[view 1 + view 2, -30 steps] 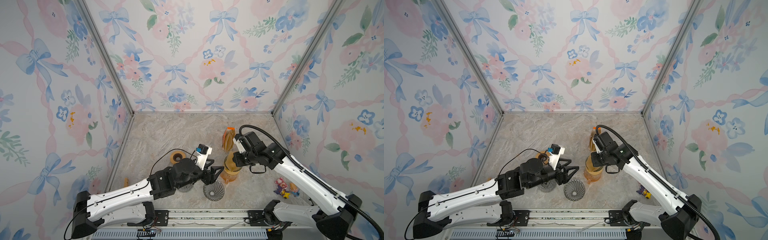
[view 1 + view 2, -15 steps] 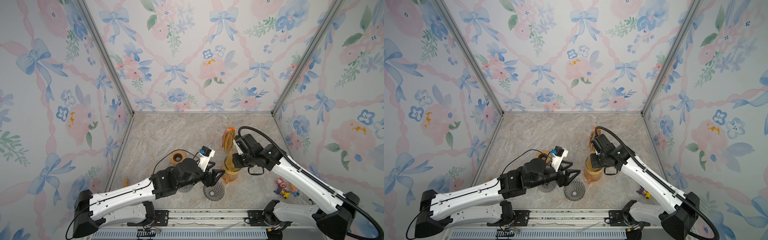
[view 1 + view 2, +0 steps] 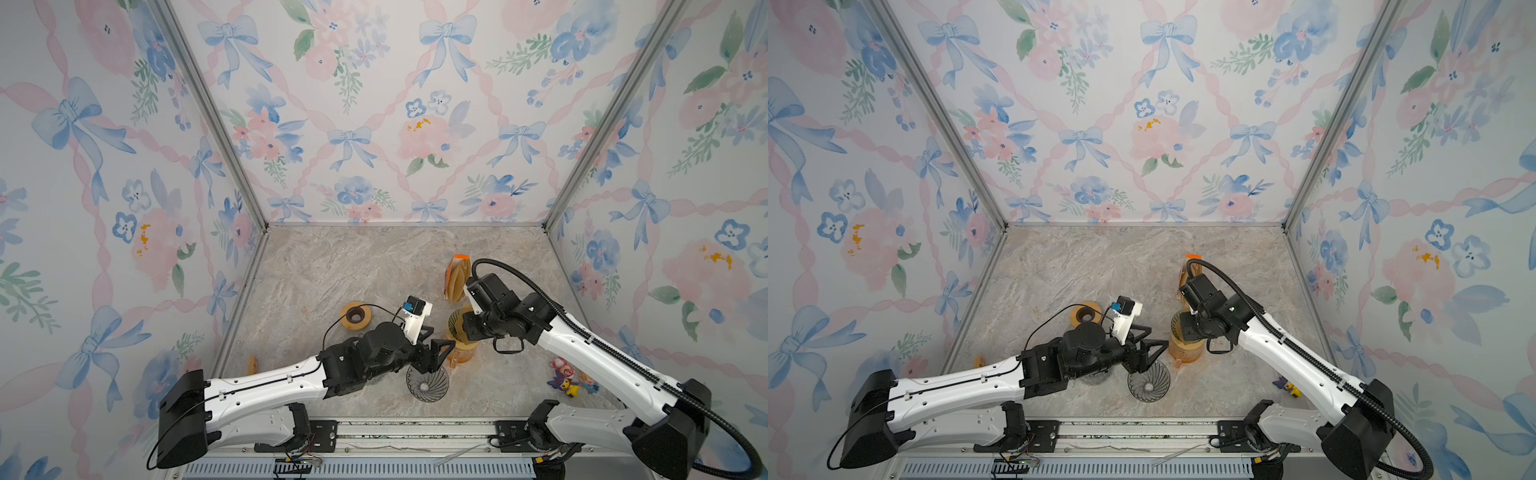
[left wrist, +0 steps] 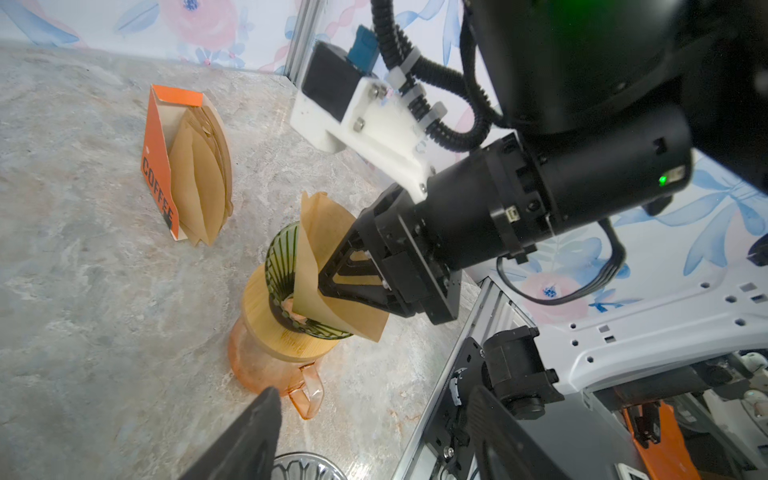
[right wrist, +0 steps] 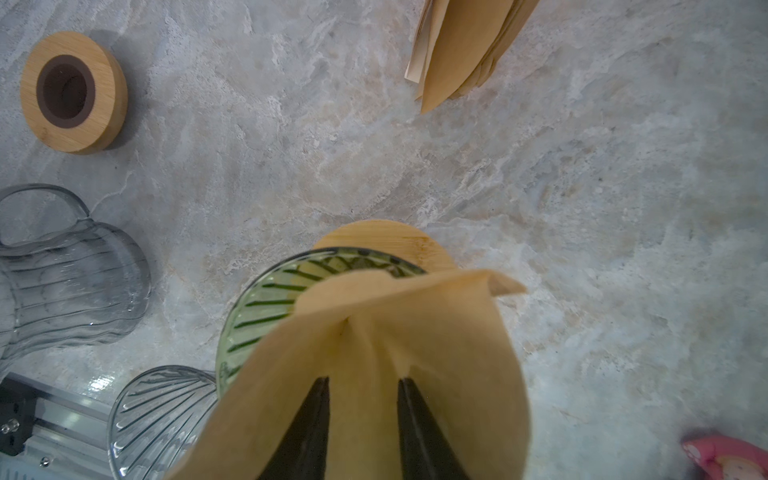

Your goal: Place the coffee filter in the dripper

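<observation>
Right gripper [image 5: 361, 384]: your jaws are standing narrowly parted on the coffee filter [image 5: 415, 332] sitting in the green dripper [image 5: 266, 299]. Left gripper [image 3: 441, 337]: gaping wide, empty.

Left and right jaws wider

Both top views: the right arm [image 3: 582, 345] covers most of the green dripper [image 3: 455, 322] and its own fingertips. Toys [image 3: 571, 380] at 3 o'clock of the carafe [image 3: 465, 355]: too small to identify.

Right wrist view: filter [image 5: 436, 332] blurred near the lens. The right gripper [image 5: 362, 380] finger bases, clear pitcher [image 5: 62, 270] and pink toy [image 5: 723, 457] are cut by the frame edge.

Left wrist view: left gripper [image 4: 372, 390] fingers blurred and cut off.
</observation>
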{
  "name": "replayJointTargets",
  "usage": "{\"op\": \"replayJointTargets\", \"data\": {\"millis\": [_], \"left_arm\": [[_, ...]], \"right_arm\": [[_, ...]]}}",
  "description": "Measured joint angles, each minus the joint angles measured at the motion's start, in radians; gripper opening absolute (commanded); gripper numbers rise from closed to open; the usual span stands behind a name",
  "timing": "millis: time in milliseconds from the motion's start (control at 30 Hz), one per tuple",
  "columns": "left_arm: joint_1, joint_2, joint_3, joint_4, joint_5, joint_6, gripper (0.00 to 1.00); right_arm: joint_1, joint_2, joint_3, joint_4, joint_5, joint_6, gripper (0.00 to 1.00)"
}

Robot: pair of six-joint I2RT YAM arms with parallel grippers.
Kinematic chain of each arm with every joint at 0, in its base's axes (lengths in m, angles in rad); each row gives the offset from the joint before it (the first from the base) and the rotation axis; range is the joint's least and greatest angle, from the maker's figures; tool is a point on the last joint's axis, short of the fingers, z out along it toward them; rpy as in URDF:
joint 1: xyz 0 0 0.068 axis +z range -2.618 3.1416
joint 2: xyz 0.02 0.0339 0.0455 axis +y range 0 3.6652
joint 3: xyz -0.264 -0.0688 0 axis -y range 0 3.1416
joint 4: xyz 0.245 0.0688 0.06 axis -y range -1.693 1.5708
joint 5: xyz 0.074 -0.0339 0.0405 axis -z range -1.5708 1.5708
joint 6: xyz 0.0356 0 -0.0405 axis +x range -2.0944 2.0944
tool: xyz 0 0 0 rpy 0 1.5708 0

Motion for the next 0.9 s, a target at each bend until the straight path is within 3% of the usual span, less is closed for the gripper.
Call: {"op": "replayJointTargets", "data": {"millis": [133, 667, 900], "left_arm": [[-0.003, 0.000, 0.000, 0.013, -0.006, -0.019, 0.97], [-0.035, -0.024, 0.000, 0.003, -0.015, -0.026, 0.97], [-0.036, -0.024, 0.000, -0.016, -0.016, -0.026, 0.97]], "right_arm": [[0.000, 0.011, -0.006, 0.023, 0.000, -0.010, 0.35], [-0.011, 0.097, -0.002, 0.053, 0.002, -0.069, 0.36], [-0.053, 0.114, 0.001, 0.050, -0.056, -0.103, 0.35]]}}
